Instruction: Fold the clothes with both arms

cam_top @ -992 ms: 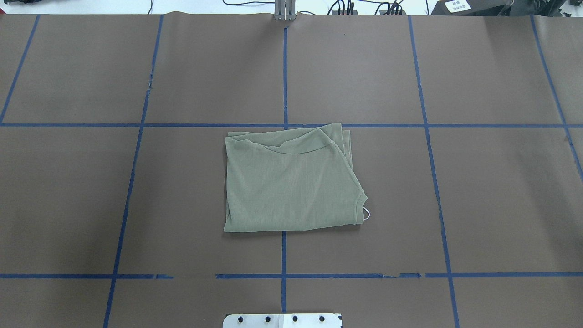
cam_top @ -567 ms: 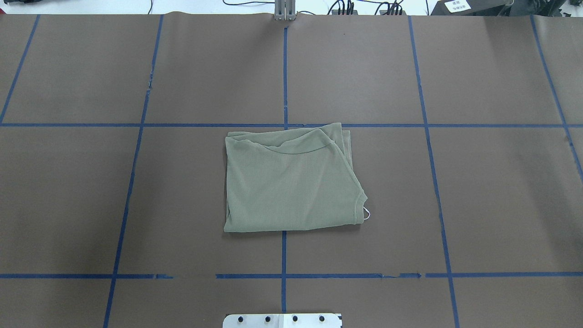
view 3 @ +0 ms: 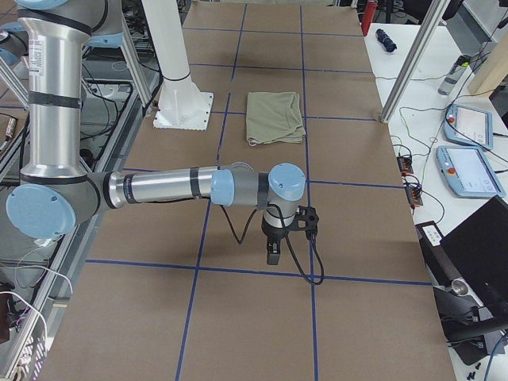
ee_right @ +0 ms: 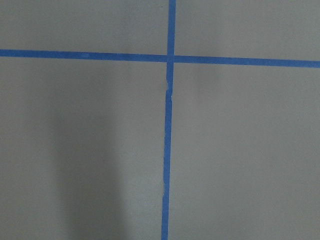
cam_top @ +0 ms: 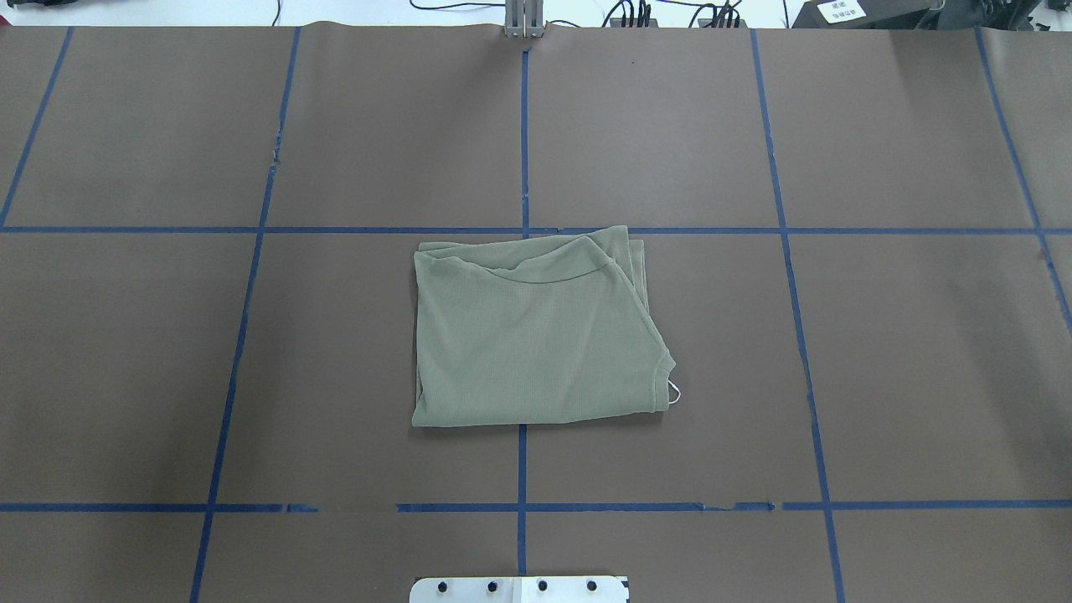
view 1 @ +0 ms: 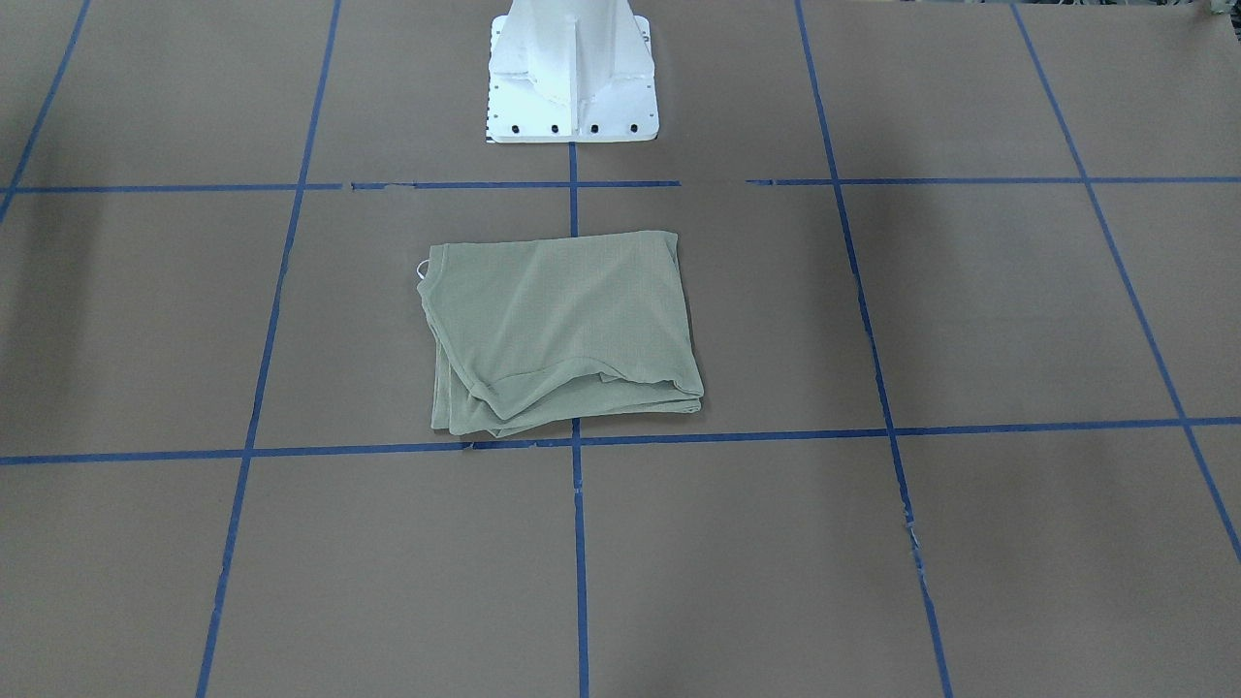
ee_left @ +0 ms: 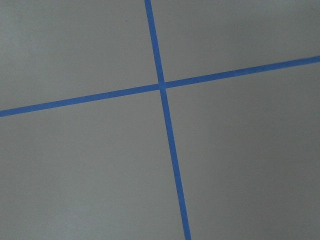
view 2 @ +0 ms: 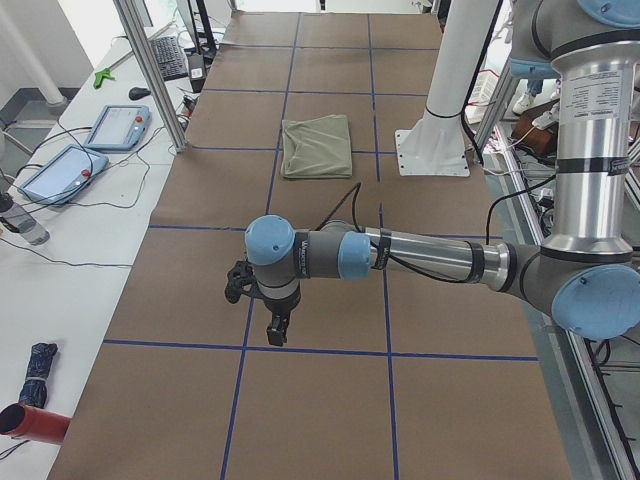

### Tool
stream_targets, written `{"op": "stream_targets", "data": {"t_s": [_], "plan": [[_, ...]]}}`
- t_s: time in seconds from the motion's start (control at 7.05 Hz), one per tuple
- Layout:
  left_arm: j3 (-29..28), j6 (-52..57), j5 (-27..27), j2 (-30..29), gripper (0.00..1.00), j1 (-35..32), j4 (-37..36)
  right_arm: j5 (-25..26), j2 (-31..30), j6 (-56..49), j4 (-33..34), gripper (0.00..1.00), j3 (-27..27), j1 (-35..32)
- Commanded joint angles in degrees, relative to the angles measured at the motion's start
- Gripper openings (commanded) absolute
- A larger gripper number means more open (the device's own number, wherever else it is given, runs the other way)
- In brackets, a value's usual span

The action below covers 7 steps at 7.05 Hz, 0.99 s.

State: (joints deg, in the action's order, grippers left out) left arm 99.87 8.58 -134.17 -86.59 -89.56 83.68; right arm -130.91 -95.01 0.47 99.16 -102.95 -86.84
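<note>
The olive-green shirt lies folded into a flat rectangle at the middle of the brown table, also in the front view and both side views. A small white string loop sticks out at its collar corner; the hang tag itself is hidden. My left gripper hangs over bare table far from the shirt, pointing down. My right gripper does the same at the other end. I cannot tell whether either is open or shut. The wrist views show only paper and blue tape.
The white pedestal base stands at the table's near edge. Blue tape lines grid the brown paper. Teach pendants and metal frame posts stand along the table's far edge.
</note>
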Motion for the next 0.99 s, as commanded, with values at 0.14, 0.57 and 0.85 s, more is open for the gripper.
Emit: {"op": "stream_targets", "data": {"t_s": [0.14, 0.57, 0.85], "plan": [[0.32, -0.05, 3.89, 1.16, 1.0, -0.09, -0.01, -1.53, 0.18, 1.37, -0.02, 1.0, -2.07, -0.08], [0.33, 0.03, 3.91, 1.07, 1.0, 0.0, -0.01, -1.36, 0.53, 3.75, -0.1, 1.0, -2.86, 0.09], [-0.12, -0.14, 3.83, 0.9, 1.0, 0.0, 0.08, -1.36, 0.44, 3.66, -0.1, 1.0, -2.52, 0.01]]}}
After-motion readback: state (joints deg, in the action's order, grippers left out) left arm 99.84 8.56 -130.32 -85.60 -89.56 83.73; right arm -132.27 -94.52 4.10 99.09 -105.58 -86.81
